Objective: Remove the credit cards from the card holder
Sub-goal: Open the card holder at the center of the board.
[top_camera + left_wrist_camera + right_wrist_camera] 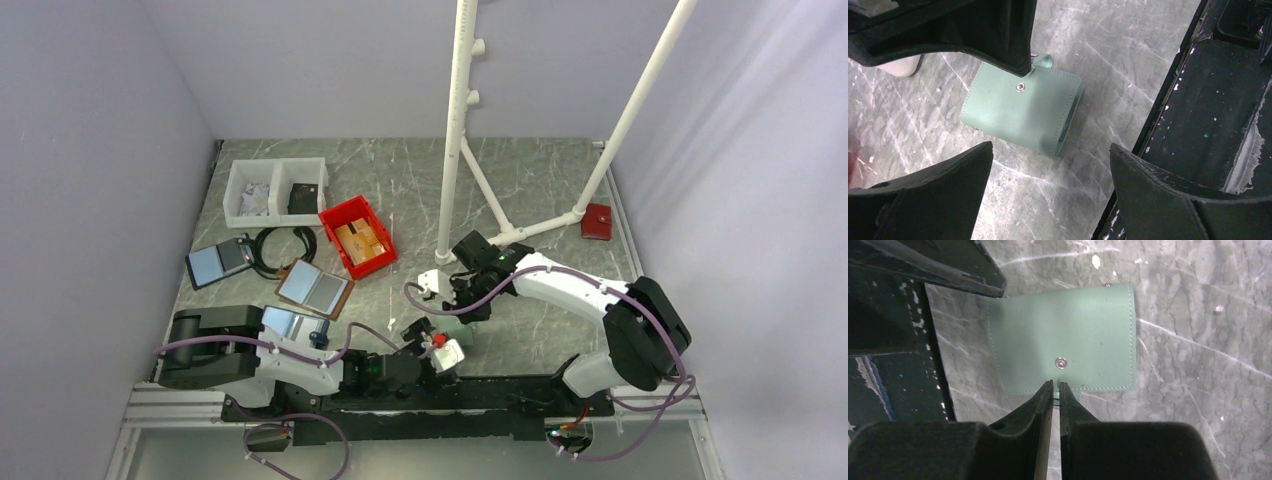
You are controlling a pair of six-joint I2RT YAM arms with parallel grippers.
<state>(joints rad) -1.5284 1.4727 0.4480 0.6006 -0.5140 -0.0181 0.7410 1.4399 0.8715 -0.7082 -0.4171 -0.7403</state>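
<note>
Nearest the left wrist lens, the left gripper (1051,147) is seen spread wide, its two black fingers (938,195) parted at 7 and 5 o'clock with nothing held between them. Just beyond them the holder (1023,107) is laid folded shut on the table (1128,55). It is teal, with its fold turned toward 7 o'clock and a snap stud (1020,87) shown near its 12 o'clock edge. The tab (1046,60) at that edge is pinched by the right gripper (1056,385), whose fingers stand almost together at 6 o'clock of the stud in the right wrist view. A black rail (1208,125) is seen at 3 o'clock of the holder. From above, both grippers are found together at the near middle of the table, the right one at 1 o'clock of the left. A red bin (357,236), a white tray (276,190), a brown-edged folder (314,288) and a dark-edged folder (218,262) are set well apart at 10 o'clock of them.
</note>
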